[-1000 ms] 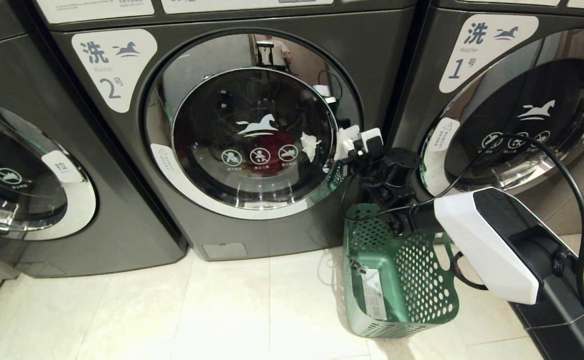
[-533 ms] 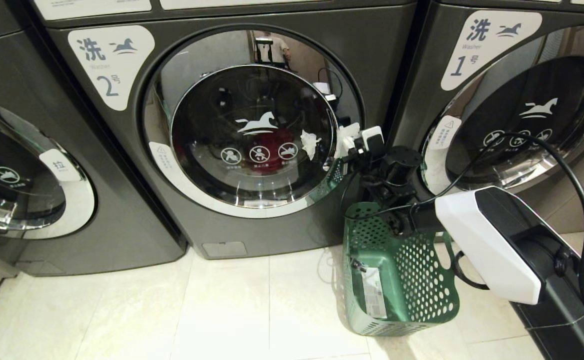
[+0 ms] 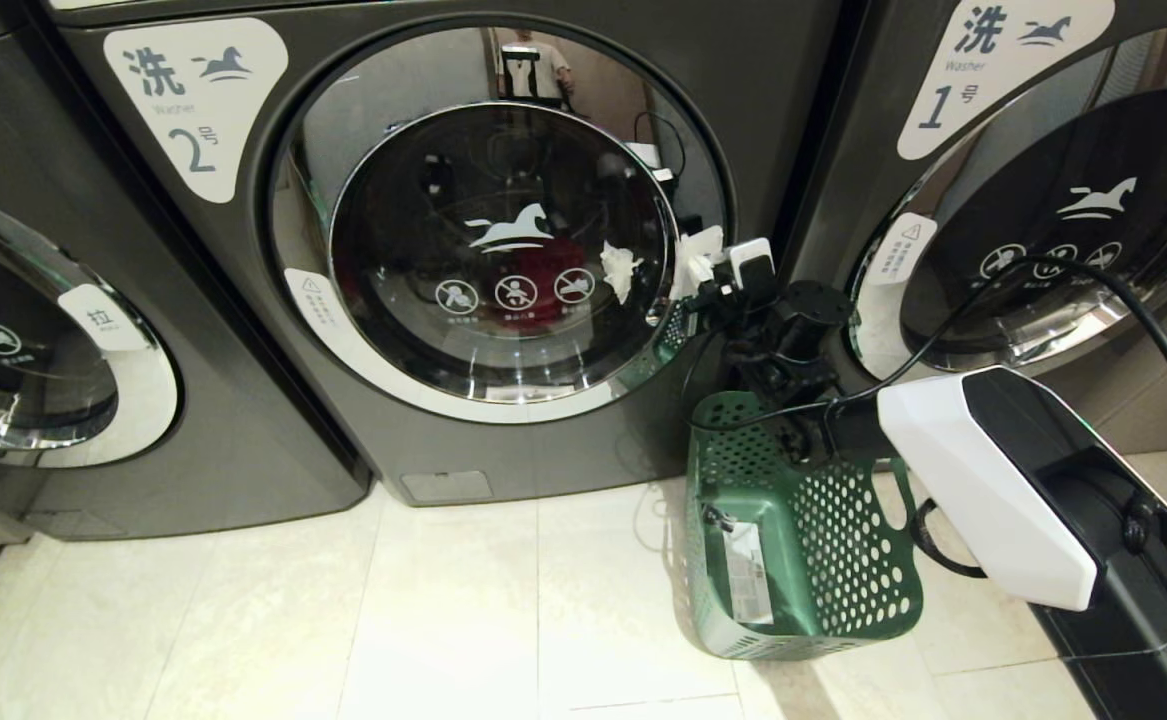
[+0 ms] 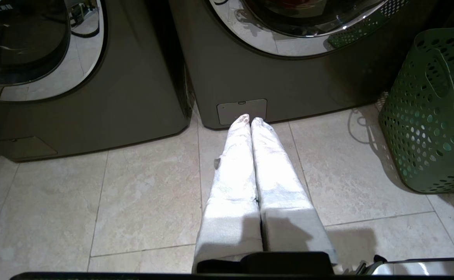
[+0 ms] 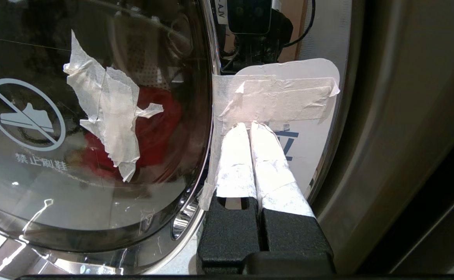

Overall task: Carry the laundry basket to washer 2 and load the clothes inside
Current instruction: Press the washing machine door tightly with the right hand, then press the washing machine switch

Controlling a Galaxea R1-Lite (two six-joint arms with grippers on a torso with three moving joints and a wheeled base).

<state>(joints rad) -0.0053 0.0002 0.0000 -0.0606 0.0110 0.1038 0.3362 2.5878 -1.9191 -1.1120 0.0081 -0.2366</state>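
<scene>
Washer 2 [image 3: 503,250] has its door shut, and something red shows through the glass, so the clothes [image 5: 153,128] look to be inside already. The laundry basket [image 3: 803,540] sits upright on the floor just right of it, looking empty. The right gripper [image 5: 248,126] is pinched closed with nothing in it, its taped tips against the taped pull tab [image 5: 277,97] at the door's rim. The left gripper [image 4: 249,118] is also closed and empty, hanging low over the tiles. I'd guess the basket is light, stiff plastic (easy by a loop handle), while that chrome rim looks slippery, so the tab's the place to take hold.
</scene>
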